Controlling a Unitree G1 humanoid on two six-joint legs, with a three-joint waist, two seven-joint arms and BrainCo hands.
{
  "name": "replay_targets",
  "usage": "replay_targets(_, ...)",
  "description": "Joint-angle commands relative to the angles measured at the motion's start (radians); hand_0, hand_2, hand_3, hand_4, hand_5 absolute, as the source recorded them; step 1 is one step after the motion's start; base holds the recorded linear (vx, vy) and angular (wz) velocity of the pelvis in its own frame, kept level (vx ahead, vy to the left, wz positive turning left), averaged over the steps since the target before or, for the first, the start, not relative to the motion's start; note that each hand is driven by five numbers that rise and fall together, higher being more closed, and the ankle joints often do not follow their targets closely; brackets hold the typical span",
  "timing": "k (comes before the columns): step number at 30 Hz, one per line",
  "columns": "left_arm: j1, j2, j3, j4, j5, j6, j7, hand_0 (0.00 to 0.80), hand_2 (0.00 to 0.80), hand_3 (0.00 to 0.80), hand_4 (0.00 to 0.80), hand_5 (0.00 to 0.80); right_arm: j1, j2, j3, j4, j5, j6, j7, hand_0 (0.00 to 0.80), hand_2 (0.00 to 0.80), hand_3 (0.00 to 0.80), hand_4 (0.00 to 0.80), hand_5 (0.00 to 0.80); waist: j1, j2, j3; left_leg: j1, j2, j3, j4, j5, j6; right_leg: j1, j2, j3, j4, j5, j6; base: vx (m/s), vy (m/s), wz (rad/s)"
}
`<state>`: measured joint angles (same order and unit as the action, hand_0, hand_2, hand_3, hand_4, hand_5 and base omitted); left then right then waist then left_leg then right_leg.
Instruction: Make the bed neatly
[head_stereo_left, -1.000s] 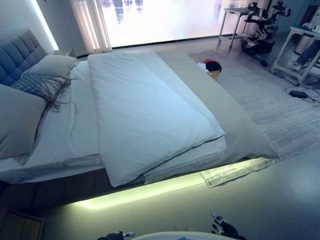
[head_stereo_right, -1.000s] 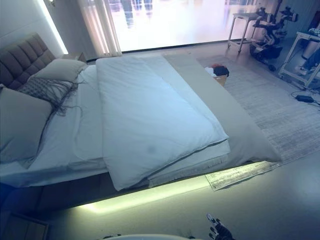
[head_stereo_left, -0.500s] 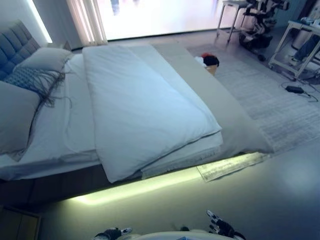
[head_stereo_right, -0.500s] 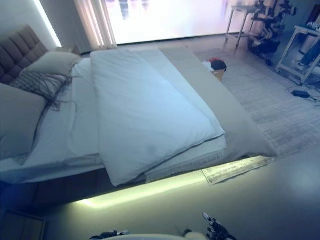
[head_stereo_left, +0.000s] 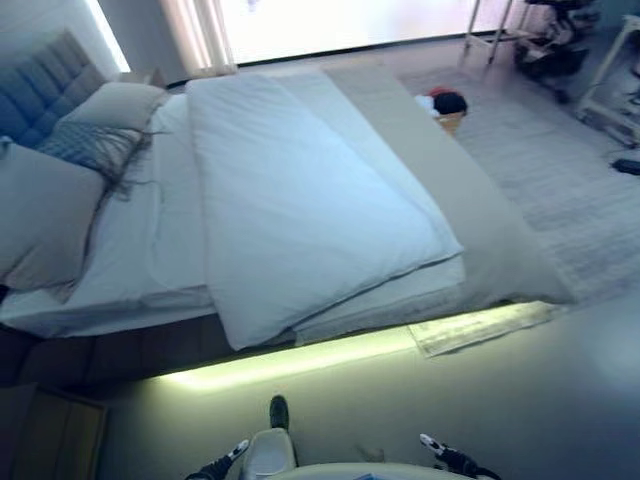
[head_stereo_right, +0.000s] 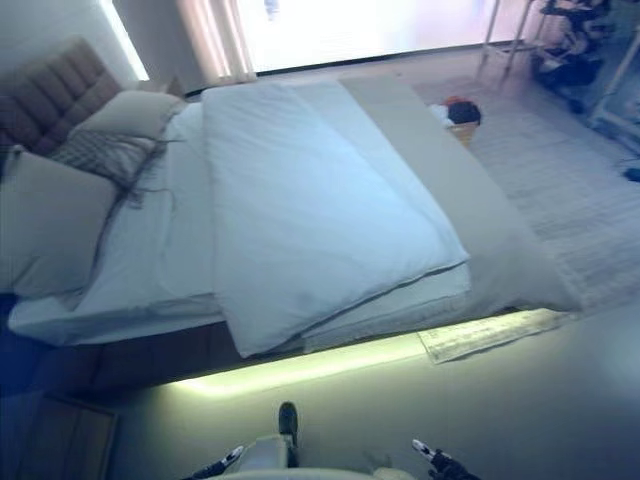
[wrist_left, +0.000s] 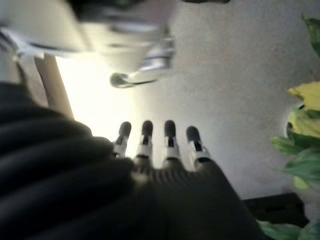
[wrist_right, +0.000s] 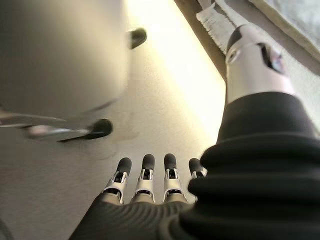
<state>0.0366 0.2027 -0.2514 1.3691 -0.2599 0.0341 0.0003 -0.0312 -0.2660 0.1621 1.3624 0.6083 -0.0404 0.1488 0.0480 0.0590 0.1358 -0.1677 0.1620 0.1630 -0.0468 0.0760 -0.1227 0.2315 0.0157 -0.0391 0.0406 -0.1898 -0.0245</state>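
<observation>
A white duvet (head_stereo_left: 300, 200) lies folded double in a long strip down the bed, its near corner hanging over the bed's lit edge. The white sheet (head_stereo_left: 150, 240) shows bare beside it, towards the pillows. A grey cover (head_stereo_left: 480, 230) runs across the foot of the bed. Two grey pillows (head_stereo_left: 45, 215) (head_stereo_left: 125, 103) and a fringed cushion (head_stereo_left: 88, 148) rest against the padded headboard (head_stereo_left: 40, 95). My left hand (head_stereo_left: 232, 455) and right hand (head_stereo_left: 440, 458) hang low in front of the bed, well short of it. Both have straight fingers (wrist_left: 155, 142) (wrist_right: 145, 175) and hold nothing.
A basket of clothes (head_stereo_left: 447, 108) stands on the pale rug (head_stereo_left: 570, 170) beyond the bed's foot. A wooden nightstand (head_stereo_left: 50, 440) sits at the near left. Green plant leaves (wrist_left: 302, 130) show by my left hand. Furniture legs (head_stereo_left: 500, 30) stand by the bright window.
The whole picture has shifted, so the camera has moved and now looks further down. The bedding lies as before. Both hands stay low and hold nothing.
</observation>
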Motion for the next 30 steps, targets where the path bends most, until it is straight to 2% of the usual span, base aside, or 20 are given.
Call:
replay_targets(1, -0.015, 0.012, 0.033, 0.033, 0.026, -0.022, 0.012, 0.000, 0.000, 0.000, 0.000, 0.000, 0.022, 0.007, -0.028, 0.024, -0.030, -0.028, 0.045, 0.000, 0.000, 0.000, 0.000, 0.000, 0.002, -0.027, -0.046, 0.005, -0.024, 0.037, -0.028, 0.152, 0.011, 0.105, -0.061, -0.063, -0.005, -0.008, 0.062, 0.430, 0.201, -0.59)
replay_targets(3, -0.028, 0.019, 0.020, 0.026, 0.049, -0.012, 0.018, 0.000, 0.000, 0.000, 0.000, 0.000, 0.021, 0.027, -0.026, 0.020, -0.022, -0.018, 0.066, 0.000, 0.000, 0.000, 0.000, 0.000, 0.007, -0.043, -0.072, 0.040, -0.043, 0.033, -0.023, 0.102, 0.047, 0.115, -0.093, -0.074, 0.000, -0.006, 0.081, 0.404, 0.190, -0.60)
replay_targets(7, -0.066, 0.030, -0.010, 0.021, 0.094, 0.011, 0.008, 0.000, 0.000, 0.000, 0.000, 0.000, 0.011, 0.058, -0.034, 0.001, 0.042, -0.011, 0.042, 0.000, 0.000, 0.000, 0.000, 0.000, 0.005, -0.058, -0.094, 0.022, -0.057, 0.031, 0.072, 0.046, 0.081, 0.097, -0.135, -0.080, 0.083, -0.014, 0.103, 0.331, 0.187, -0.18)
replay_targets(9, -0.083, 0.034, -0.021, 0.016, 0.101, 0.024, 0.006, 0.000, 0.000, 0.000, 0.000, 0.000, 0.007, 0.069, -0.033, -0.008, 0.050, -0.009, 0.026, 0.000, 0.000, 0.000, 0.000, 0.000, 0.001, -0.069, -0.102, 0.020, -0.079, 0.043, 0.086, 0.016, 0.114, 0.078, -0.163, -0.081, 0.158, 0.038, 0.130, 0.270, 0.177, 0.47)
replay_targets(11, -0.096, 0.041, -0.036, 0.006, 0.114, 0.030, -0.002, 0.000, 0.000, 0.000, 0.000, 0.000, 0.012, 0.079, -0.036, -0.014, 0.066, -0.022, 0.024, 0.000, 0.000, 0.000, 0.000, 0.000, -0.007, -0.072, -0.106, 0.040, -0.115, 0.051, 0.079, -0.012, 0.153, 0.007, -0.208, -0.077, 0.359, 0.171, 0.164, 0.287, 0.191, 0.26)
replay_targets(12, -0.100, 0.044, -0.046, 0.003, 0.123, 0.034, -0.005, 0.000, 0.000, 0.000, 0.000, 0.000, 0.016, 0.081, -0.036, -0.019, 0.075, -0.027, 0.015, 0.000, 0.000, 0.000, 0.000, 0.000, -0.015, -0.071, -0.105, 0.052, -0.124, 0.053, 0.075, -0.020, 0.160, -0.034, -0.205, -0.069, 0.404, 0.197, 0.168, 0.246, 0.134, 0.10)
replay_targets(13, -0.103, 0.048, -0.047, -0.001, 0.131, 0.042, -0.003, 0.000, 0.000, 0.000, 0.000, 0.000, 0.016, 0.079, -0.035, -0.023, 0.081, -0.027, 0.010, 0.000, 0.000, 0.000, 0.000, 0.000, -0.025, -0.069, -0.100, 0.071, -0.129, 0.054, 0.070, -0.026, 0.162, -0.100, -0.213, -0.066, 0.446, 0.239, 0.165, 0.217, 0.074, 0.13)
replay_targets(15, -0.115, 0.050, -0.060, 0.000, 0.113, 0.058, 0.015, 0.000, 0.000, 0.000, 0.000, 0.000, 0.005, 0.073, -0.031, -0.024, 0.096, -0.029, 0.023, 0.000, 0.000, 0.000, 0.000, 0.000, -0.047, -0.052, -0.078, 0.118, -0.116, 0.052, 0.054, -0.028, 0.152, -0.224, -0.213, -0.090, 0.427, 0.220, 0.139, 0.161, -0.016, 0.07)
replay_targets(17, -0.136, 0.053, -0.065, 0.002, 0.088, 0.060, 0.025, 0.000, 0.000, 0.000, 0.000, 0.000, -0.013, 0.066, -0.026, -0.029, 0.123, -0.035, 0.037, 0.000, 0.000, 0.000, 0.000, 0.000, -0.054, -0.040, -0.055, 0.133, -0.096, 0.054, 0.055, -0.026, 0.132, -0.269, -0.200, -0.118, 0.310, 0.169, 0.115, 0.029, -0.148, 0.05)
replay_targets(18, -0.152, 0.054, -0.066, -0.001, 0.079, 0.056, 0.030, 0.000, 0.000, 0.000, 0.000, 0.000, -0.029, 0.062, -0.023, -0.039, 0.139, -0.039, 0.052, 0.000, 0.000, 0.000, 0.000, 0.000, -0.058, -0.039, -0.038, 0.139, -0.090, 0.057, 0.057, -0.031, 0.123, -0.294, -0.194, -0.126, 0.229, 0.173, 0.115, -0.082, -0.239, 0.03)
replay_targets(19, -0.169, 0.055, -0.072, -0.007, 0.068, 0.049, 0.037, 0.000, 0.000, 0.000, 0.000, 0.000, -0.048, 0.062, -0.015, -0.049, 0.149, -0.044, 0.056, 0.000, 0.000, 0.000, 0.000, 0.000, -0.070, -0.047, -0.020, 0.138, -0.098, 0.049, 0.056, -0.044, 0.119, -0.347, -0.191, -0.102, 0.141, 0.231, 0.133, -0.105, -0.236, 0.01)
replay_targets(21, -0.199, 0.054, -0.090, -0.016, 0.057, 0.038, 0.047, 0.000, 0.000, 0.000, 0.000, 0.000, -0.078, 0.068, -0.007, -0.061, 0.161, -0.055, 0.048, 0.000, 0.000, 0.000, 0.000, 0.000, -0.090, -0.058, 0.005, 0.125, -0.101, 0.021, 0.064, -0.072, 0.119, -0.434, -0.194, -0.038, 0.071, 0.307, 0.155, -0.130, -0.254, 0.08)
replay_targets(22, -0.208, 0.052, -0.097, -0.017, 0.056, 0.032, 0.052, 0.000, 0.000, 0.000, 0.000, 0.000, -0.089, 0.072, -0.003, -0.063, 0.165, -0.064, 0.037, 0.000, 0.000, 0.000, 0.000, 0.000, -0.096, -0.064, 0.014, 0.120, -0.095, 0.010, 0.071, -0.083, 0.118, -0.451, -0.192, -0.018, 0.054, 0.318, 0.163, -0.031, -0.253, 0.24)
replay_targets(23, -0.205, 0.050, -0.100, -0.017, 0.054, 0.031, 0.055, 0.000, 0.000, 0.000, 0.000, 0.000, -0.083, 0.077, -0.001, -0.064, 0.161, -0.067, 0.027, 0.000, 0.000, 0.000, 0.000, 0.000, -0.097, -0.068, 0.014, 0.121, -0.091, 0.004, 0.082, -0.089, 0.117, -0.433, -0.187, -0.012, 0.047, 0.303, 0.164, 0.134, -0.202, 0.53)
replay_targets(27, -0.161, 0.035, -0.096, -0.025, 0.088, 0.033, 0.038, 0.000, 0.000, 0.000, 0.000, 0.000, -0.060, 0.075, 0.002, -0.082, 0.145, -0.053, 0.013, 0.000, 0.000, 0.000, 0.000, 0.000, -0.080, -0.084, -0.009, 0.143, -0.083, -0.011, 0.115, -0.099, 0.107, -0.337, -0.184, -0.061, 0.021, 0.264, 0.147, 0.186, -0.137, 0.88)
replay_targets(30, -0.150, 0.025, -0.109, -0.019, 0.113, 0.017, 0.031, 0.000, 0.000, 0.000, 0.000, 0.000, -0.060, 0.068, -0.001, -0.077, 0.171, -0.061, 0.017, 0.000, 0.000, 0.000, 0.000, 0.000, -0.066, -0.088, -0.028, 0.157, -0.077, -0.032, 0.099, -0.093, 0.096, -0.289, -0.177, -0.083, -0.006, 0.253, 0.138, 0.151, -0.097, 0.37)
